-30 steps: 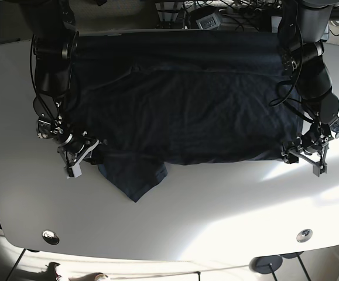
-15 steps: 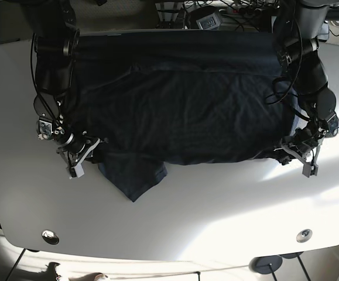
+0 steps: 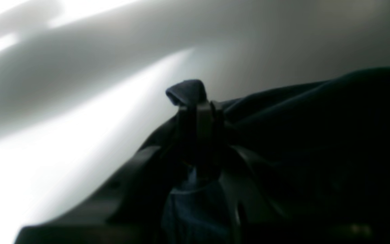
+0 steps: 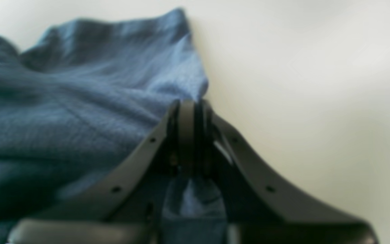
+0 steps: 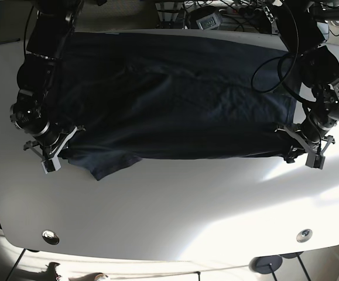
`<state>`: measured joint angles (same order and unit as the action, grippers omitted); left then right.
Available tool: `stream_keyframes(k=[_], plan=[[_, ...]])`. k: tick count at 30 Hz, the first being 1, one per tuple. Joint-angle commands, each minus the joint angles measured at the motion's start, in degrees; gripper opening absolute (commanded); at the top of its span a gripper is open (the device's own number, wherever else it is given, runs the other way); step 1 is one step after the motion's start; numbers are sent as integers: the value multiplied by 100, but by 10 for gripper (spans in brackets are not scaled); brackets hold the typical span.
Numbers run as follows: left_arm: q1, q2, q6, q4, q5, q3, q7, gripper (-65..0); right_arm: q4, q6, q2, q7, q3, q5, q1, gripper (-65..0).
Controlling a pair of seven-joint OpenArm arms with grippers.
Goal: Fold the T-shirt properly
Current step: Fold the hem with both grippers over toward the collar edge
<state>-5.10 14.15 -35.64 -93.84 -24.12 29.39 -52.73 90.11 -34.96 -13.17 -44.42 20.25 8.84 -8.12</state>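
Observation:
A dark navy T-shirt (image 5: 175, 105) lies spread across the white table (image 5: 187, 205), pulled wide between the two arms. At the base view's left, my right gripper (image 5: 53, 153) is shut on the shirt's near left edge; the right wrist view shows the shut jaws (image 4: 190, 108) pinching blue cloth (image 4: 80, 101). At the base view's right, my left gripper (image 5: 304, 151) is shut on the near right corner. In the left wrist view a small tuft of cloth (image 3: 186, 91) pokes up past the shut left gripper (image 3: 198, 113). A sleeve (image 5: 108, 167) hangs forward at the near left.
Cables and dark equipment (image 5: 210, 16) crowd the table's far edge. Two round metal grommets (image 5: 50, 236) (image 5: 304, 235) sit near the front edge. Bright sunlight falls on the front right of the table.
Both grippers have moved outward, away from each other, drawing the shirt's near edge straighter. The sleeve at the front has shifted left and shows less cloth.

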Motion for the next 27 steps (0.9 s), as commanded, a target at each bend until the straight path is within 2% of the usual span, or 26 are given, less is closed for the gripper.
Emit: stream_keyframes(k=[1, 4, 10, 18, 25, 27], plan=[[66, 92, -10, -255, -160, 239, 135, -650, 550, -16, -50, -89, 80, 61, 122, -631], [313, 92, -10, -414, -265, 450, 126, -650, 1157, -16, -41, -424, 256, 79, 544, -631], [822, 101, -45, -633, -283, 600, 126, -650, 2229, -16, 73, -925, 713, 773, 1713, -631], [1464, 119, -63, -633, -283, 943, 126, -650, 2291, -16, 73, -942, 1399, 1846, 2944, -631], [2080, 119, -63, -774, -274, 943, 126, -650, 2291, -7, 82, -925, 1426, 2171, 3594, -631], [2150, 128, -63, -756, -256, 943, 126, -650, 2282, -7, 196, -925, 1417, 2127, 3559, -625]])
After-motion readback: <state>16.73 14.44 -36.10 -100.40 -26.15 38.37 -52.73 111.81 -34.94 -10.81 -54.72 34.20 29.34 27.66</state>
